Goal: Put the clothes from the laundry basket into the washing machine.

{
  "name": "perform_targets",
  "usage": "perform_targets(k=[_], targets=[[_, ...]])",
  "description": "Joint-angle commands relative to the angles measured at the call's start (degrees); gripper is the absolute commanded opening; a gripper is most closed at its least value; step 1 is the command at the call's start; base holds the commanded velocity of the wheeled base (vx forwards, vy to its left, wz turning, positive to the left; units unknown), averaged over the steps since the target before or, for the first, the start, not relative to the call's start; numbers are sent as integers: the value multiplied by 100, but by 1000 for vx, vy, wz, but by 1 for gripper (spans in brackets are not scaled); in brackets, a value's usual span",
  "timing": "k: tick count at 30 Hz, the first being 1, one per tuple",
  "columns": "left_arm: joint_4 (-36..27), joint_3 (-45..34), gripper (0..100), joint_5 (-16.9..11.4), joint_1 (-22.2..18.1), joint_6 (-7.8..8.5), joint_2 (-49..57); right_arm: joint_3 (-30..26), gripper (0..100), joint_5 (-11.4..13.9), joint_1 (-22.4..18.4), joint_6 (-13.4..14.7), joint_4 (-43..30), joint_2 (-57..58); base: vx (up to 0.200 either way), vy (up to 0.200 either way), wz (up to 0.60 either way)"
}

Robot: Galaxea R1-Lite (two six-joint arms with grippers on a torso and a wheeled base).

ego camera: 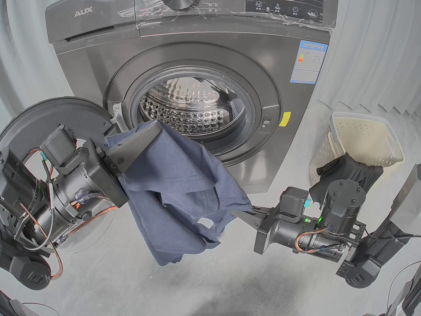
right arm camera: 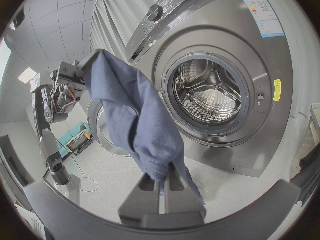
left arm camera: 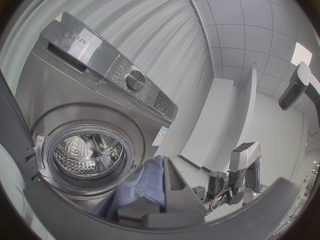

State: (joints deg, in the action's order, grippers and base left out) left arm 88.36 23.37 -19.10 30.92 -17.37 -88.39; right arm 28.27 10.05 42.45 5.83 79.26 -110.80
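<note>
Left gripper point(ego camera: 151, 131) clamps the shirt's point(ego camera: 184, 185) top corner, right gripper point(ego camera: 242, 213) pinches its far edge — both closed on cloth. Shirt hangs stretched between them just in front of the open drum point(ego camera: 193, 106), with its lower part sagging below the opening. To do this well, I'd lift the right end, feed the left corner deep inside first, then let go — an early release probably leaves the tail draped outside. Dark garment point(ego camera: 346, 170) hangs over the basket point(ego camera: 372, 123) rim.
</note>
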Motion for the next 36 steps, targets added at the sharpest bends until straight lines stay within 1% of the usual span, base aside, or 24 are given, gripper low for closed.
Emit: perform_targets(k=[1, 5, 7, 12, 13, 15, 16, 17, 20, 23, 26, 30, 32, 34, 36], targets=[[-3, -25, 0, 3, -15, -3, -117, -199, 0, -29, 79, 33, 1, 349, 0, 0, 0], [6, -34, 0, 3, -7, 6, -196, -436, 0, -38, 62, 41, -34, 630, 0, 0, 0], [6, -25, 0, 3, -7, -3, -196, -542, 0, -46, -8, 33, -60, 700, 0, 0, 0], [6, 36, 0, -6, 46, -3, -90, -515, 0, -46, -105, 24, -78, 560, 0, 0, 0], [6, 45, 0, -15, 73, 6, 42, -419, 0, -46, -193, -3, 1, 190, 0, 0, 0], [6, 36, 0, -41, 73, 6, 129, -322, 0, -46, -211, -11, 28, -29, 0, 0, 0], [6, 27, 0, -67, 81, 6, 173, -155, 100, -38, -211, -11, 45, -275, 0, 0, 0], [6, 27, 0, -67, 81, 6, 182, -129, 100, -38, -211, -11, 45, -302, 0, 0, 0], [6, 54, 0, -85, 73, -3, 314, 196, 100, -46, -114, 33, 45, -557, 0, 0, 0], [6, 133, 0, -94, 73, 6, 340, 232, 100, -46, -8, 33, 45, -609, 0, 0, 0], [6, 186, 0, -129, 73, -3, 340, 249, 100, -46, 9, 24, 45, -636, 0, 0, 0], [6, 194, 0, -146, 81, 6, 358, 363, 100, -90, -88, 6, 37, -724, 0, 0, 0], [6, 203, 0, -155, 81, 6, 402, 495, 100, -117, -237, -11, 19, -829, 0, 0, 0], [6, 203, 0, -155, 81, 6, 411, 566, 100, -117, -290, -20, 10, -891, 0, 0, 0], [6, 194, 0, -164, 81, 6, 437, 838, 100, -117, -430, -20, -16, -1066, 0, 0, 0]])
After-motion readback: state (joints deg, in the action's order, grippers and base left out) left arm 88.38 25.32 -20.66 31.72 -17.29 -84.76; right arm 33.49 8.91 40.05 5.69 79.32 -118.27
